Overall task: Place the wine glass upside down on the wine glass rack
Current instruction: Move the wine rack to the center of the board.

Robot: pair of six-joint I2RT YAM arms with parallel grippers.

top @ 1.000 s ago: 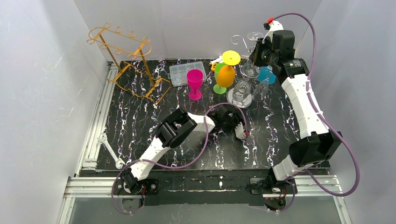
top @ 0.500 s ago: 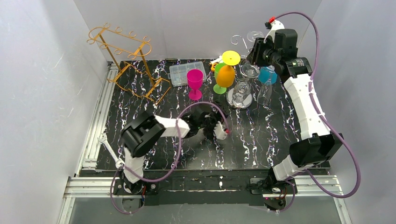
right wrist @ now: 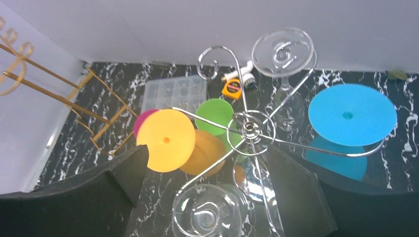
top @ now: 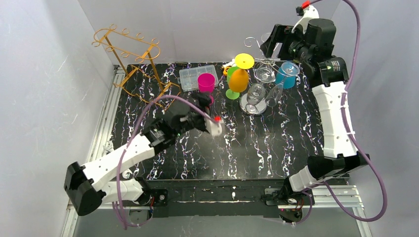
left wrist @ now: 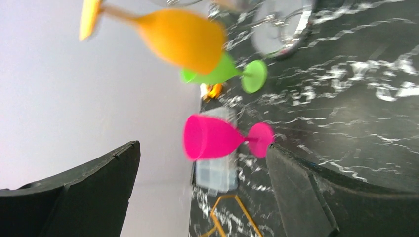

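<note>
A pink wine glass [top: 206, 83] stands upright on the black table, left of the silver rack [top: 257, 47]. My left gripper [top: 203, 101] is high above the table, well short of the pink glass, open. In the left wrist view the pink glass [left wrist: 212, 138] lies ahead of the gap of the left gripper [left wrist: 202, 163], untouched. My right gripper [top: 275, 42] hovers open above the rack. From that wrist the right gripper [right wrist: 207, 148] looks down on the rack hub [right wrist: 251, 127]. Hanging upside down there are an orange glass [right wrist: 166, 139], a blue glass [right wrist: 352, 114] and clear glasses [right wrist: 282, 52].
A green glass [top: 231, 81] stands upright beside the orange one. A gold wire rack [top: 133, 64] stands at the back left. A clear plastic box [top: 191, 78] lies behind the pink glass. White walls enclose the table on three sides.
My left arm swung from the table's middle up and left, and its gripper opened. My right gripper opened and rose above the silver rack.
</note>
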